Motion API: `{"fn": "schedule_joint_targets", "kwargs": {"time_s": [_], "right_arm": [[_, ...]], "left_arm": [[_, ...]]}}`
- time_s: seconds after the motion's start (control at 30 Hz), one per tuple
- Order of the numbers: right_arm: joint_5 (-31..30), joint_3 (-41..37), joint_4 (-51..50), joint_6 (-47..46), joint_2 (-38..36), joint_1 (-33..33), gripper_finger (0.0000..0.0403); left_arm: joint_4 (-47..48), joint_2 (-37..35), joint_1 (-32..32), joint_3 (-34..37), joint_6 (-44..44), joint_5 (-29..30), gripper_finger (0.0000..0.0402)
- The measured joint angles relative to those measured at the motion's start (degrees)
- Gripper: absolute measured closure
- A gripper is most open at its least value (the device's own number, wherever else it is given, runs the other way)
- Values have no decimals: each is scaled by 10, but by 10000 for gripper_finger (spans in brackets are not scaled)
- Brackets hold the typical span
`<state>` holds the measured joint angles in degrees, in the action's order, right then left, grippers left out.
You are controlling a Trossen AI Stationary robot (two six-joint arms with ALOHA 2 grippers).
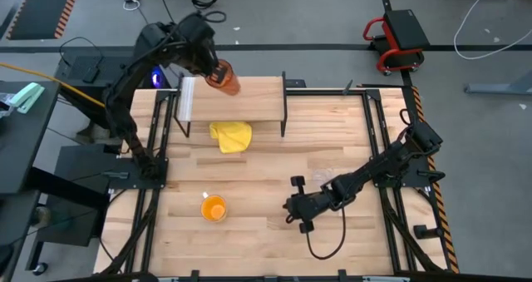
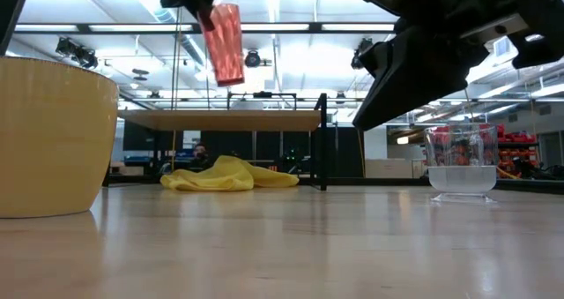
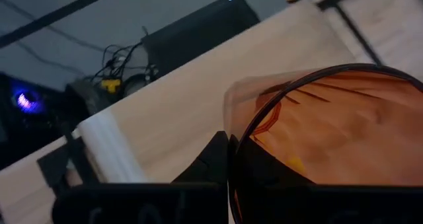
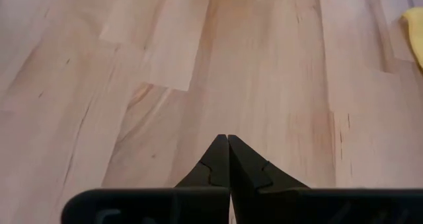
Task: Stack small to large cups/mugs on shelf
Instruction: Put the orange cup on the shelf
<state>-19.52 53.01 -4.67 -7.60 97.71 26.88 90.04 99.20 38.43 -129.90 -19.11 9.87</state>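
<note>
A grey workshop floor with cables surrounds the slatted wooden bench (image 1: 274, 190), and at its far side stands the small shelf (image 1: 253, 95) on black legs. The left end effector (image 1: 208, 64) is clamped on the rim of the tall orange-red tumbler (image 1: 223, 76), holding it in the air, tilted, above the shelf's left part; the low view shows the tumbler (image 2: 226, 43) clear of the shelf board (image 2: 229, 120), so it seems to be on its way to being set down there as the largest, bottom piece. The orange mug (image 1: 214, 208) waits upright on the near left of the bench, and the small clear cup (image 2: 461, 167) stands at the right, just beside the right arm. The right end effector (image 4: 228, 159) rests low over bare wood with its fingers shut on nothing, parked out of the way. A yellow cloth (image 1: 231, 136) lies crumpled just in front of the shelf.
</note>
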Motion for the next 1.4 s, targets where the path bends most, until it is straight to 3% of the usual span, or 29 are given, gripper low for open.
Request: {"fn": "schedule_joint_targets", "kwargs": {"time_s": [0.27, 0.7, 1.4], "right_arm": [[1, 0, -18, 3, 0, -9, 402], [1, 0, -22, 2, 0, -20, 402], [1, 0, -20, 1, 0, -20, 402]], "left_arm": [[-1, 0, 52, 27, -6, -13, 389], [-1, -5, 82, 92, -9, -31, 389], [-1, -91, 144, 224, 2, -28, 387]]}}
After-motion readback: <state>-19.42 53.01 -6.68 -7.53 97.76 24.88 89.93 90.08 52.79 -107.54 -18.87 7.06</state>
